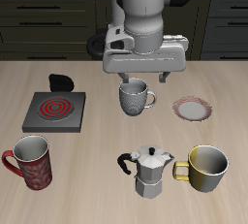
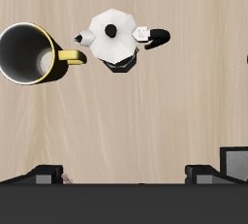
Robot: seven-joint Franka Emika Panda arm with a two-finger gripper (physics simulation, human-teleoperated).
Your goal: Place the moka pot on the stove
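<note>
The silver moka pot (image 1: 148,170) stands upright near the table's front edge, its black handle pointing away from the yellow mug. In the wrist view the moka pot (image 2: 114,39) shows from above, apart from my fingers. The stove (image 1: 54,110), a dark square hotplate with a red coil, lies farther back near the table's side edge, with its black knob piece behind it. My gripper (image 1: 141,77) hangs open and empty high above the table's middle, over the grey patterned mug. In the wrist view the gripper (image 2: 124,175) holds nothing between its fingertips.
A grey patterned mug (image 1: 134,97) stands below my gripper. A round pinkish-rimmed plate (image 1: 192,109) lies beside it. A yellow mug (image 1: 206,168) (image 2: 29,55) stands close beside the moka pot. A red mug (image 1: 32,162) stands in front of the stove.
</note>
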